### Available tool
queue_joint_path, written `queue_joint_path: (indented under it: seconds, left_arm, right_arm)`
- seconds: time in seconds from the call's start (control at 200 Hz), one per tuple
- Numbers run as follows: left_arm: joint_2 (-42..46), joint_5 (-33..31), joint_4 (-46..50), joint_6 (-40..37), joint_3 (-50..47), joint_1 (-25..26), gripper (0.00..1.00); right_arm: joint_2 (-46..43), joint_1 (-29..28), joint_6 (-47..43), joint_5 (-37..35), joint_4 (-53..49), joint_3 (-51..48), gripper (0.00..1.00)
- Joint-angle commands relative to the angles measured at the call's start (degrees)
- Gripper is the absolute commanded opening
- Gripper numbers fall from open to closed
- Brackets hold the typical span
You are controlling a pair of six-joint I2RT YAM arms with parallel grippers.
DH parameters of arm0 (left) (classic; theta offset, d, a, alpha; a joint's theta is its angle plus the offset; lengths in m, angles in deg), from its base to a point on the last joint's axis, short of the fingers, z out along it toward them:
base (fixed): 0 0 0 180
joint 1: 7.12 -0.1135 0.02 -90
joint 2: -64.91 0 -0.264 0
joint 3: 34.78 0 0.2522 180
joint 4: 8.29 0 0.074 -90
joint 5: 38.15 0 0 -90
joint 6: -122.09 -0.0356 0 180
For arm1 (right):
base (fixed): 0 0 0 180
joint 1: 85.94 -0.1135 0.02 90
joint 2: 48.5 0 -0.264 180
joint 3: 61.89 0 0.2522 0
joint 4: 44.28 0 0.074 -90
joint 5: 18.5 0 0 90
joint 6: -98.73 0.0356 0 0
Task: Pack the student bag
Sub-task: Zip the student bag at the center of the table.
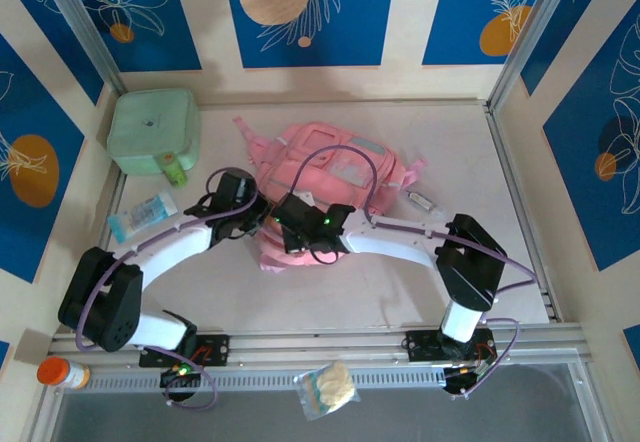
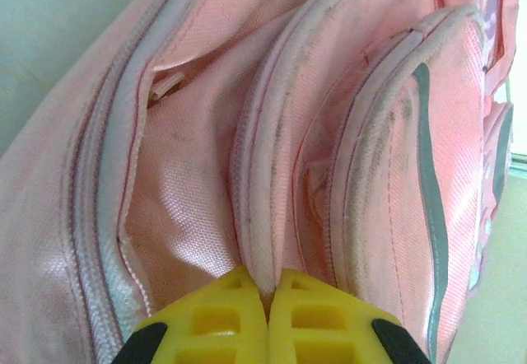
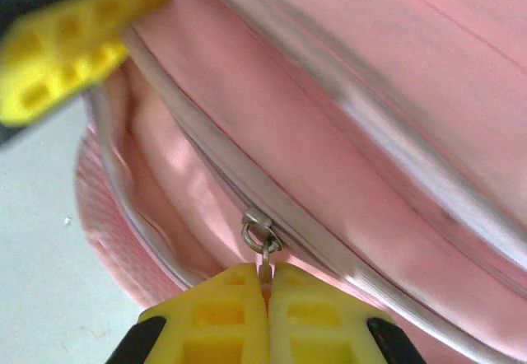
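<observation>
The student bag [image 1: 345,177] lies centrally on the worktop [image 1: 330,302], one compartment gaping, contents not discernible; left pincer [image 2: 268,298] closed on a zip-edged fold of the bag; right pincer [image 3: 266,286] closed on its zip pull [image 3: 262,240]

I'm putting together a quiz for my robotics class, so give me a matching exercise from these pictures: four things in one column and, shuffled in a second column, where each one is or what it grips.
Column one:
1. left hand
2. right hand
3. mint-green case
4. orange-capped bottle

Column two:
A. far left corner of the table
B. shut on the zip pull of the student bag
C. near left corner, by the metal rail
D. shut on a piped edge of the student bag

Pairs: 1-D, 2-B, 3-A, 4-C.
</observation>
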Motion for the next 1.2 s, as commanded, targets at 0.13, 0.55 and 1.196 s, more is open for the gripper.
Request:
queue_joint_path:
  seconds: [0.13, 0.55, 1.196]
  left_arm:
    - [0.88, -1.39, 8.15, -10.60, 2.34, -11.32, 0.00]
    - [-2.61, 5.46, 14.90, -26.59, 11.22, -21.32, 0.00]
    - [-2.88, 14.98, 15.29, -33.84, 14.89, -23.05, 0.15]
  right_arm:
    - [-8.33, 2.08, -1.77, 0.19, -9.82, -5.93, 0.00]
    - [-10.54, 16.94, -12.49, 0.19, -8.85, -6.90, 0.00]
    - [-9.46, 25.25, -18.62, 13.63, -3.35, -3.92, 0.10]
